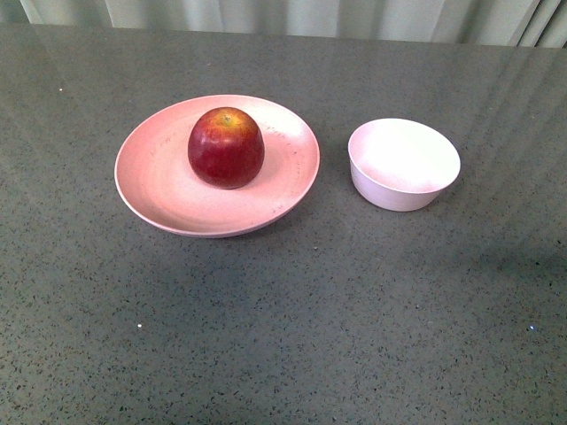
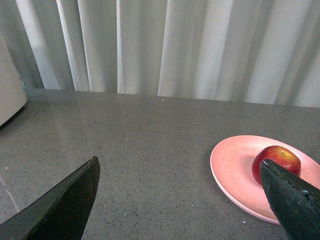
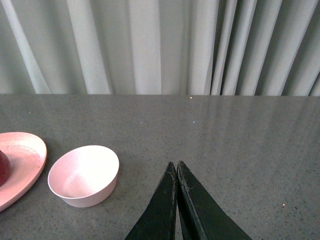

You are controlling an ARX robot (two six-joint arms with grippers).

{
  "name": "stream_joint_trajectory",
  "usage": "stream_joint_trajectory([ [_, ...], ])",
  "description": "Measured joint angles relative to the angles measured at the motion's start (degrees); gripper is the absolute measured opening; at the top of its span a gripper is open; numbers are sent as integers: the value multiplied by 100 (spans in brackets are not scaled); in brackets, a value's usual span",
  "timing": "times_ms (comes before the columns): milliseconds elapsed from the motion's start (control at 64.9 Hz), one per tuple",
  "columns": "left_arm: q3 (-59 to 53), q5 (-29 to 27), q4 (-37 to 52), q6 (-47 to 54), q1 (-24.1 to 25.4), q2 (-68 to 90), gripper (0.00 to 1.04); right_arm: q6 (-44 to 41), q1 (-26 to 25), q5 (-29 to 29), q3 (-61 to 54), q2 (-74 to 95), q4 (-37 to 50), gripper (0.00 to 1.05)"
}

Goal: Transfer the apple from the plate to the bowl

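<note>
The left hand (image 2: pixel 180 161) is hanging released, its two dark fingers spread wide with nothing between them but bare grey speckled worktop (image 1: pixel 283 336). In the left wrist view the round dark-red apple with the yellow-orange patch at its stem (image 2: pixel 277 156) is not sitting in the middle of that gap. It is showing ahead of the hand and just past the tip of one finger, which is covering part of it. The hand is standing well apart from the fruit and above the worktop.

The right hand (image 3: pixel 176 165) is staying out of it, its fingers pressed together on nothing, and it is facing open worktop with the small deep pale pinkish-white bowl (image 3: pixel 90 192) off to one side.

In the front view neither arm is showing. The apple is sitting upright, stem dimple up, near the middle of the wide shallow pale-pink plate (image 1: pixel 159 190), on the robot's left. The bowl is standing empty just beside the plate, on the robot's right, not touching it.

The left arm is looking like the nearer one. Being round, the apple is offering no long axis, so the coming move is turning on swinging the open gap sideways until it is straddling the fruit.
</note>
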Motion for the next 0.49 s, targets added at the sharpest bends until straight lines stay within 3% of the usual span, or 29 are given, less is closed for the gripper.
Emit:
stream_joint_trajectory([
  [493, 0, 0, 0, 0, 0, 0, 96, 0, 0, 0, 0, -1250, -1209, 2],
])
